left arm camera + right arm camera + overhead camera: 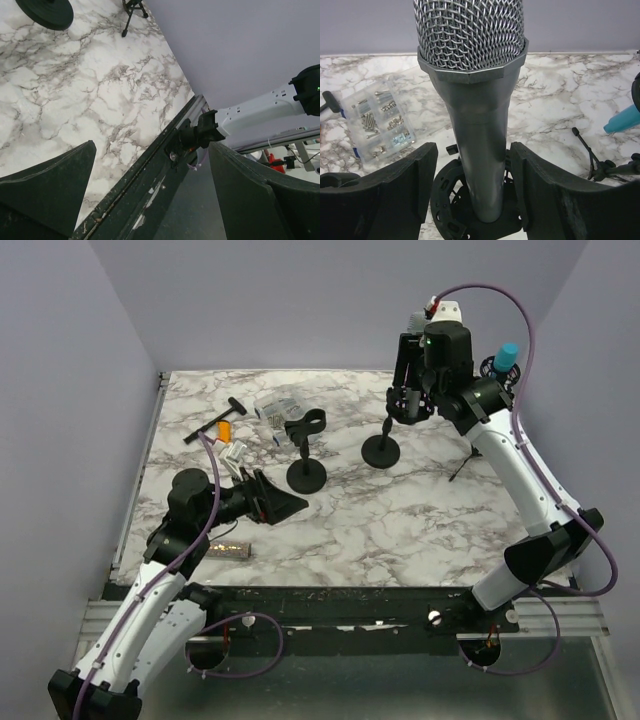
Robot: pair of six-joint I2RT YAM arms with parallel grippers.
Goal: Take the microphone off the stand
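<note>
Upright in its black stand (470,220) on the marble table (400,530): grey microphone (477,145) with silver mesh head, flanked untouched by the right gripper (472,190) jaws, left gripper (150,200) jaws wide apart.

Your right hand (408,405) hangs over the microphone stand (381,449) near the tabletop's (400,520) far edge, its fingers around the stand's top. Your left hand (275,502), spread wide, hovers well above the table near its middle beside an empty stand (306,472).
</note>
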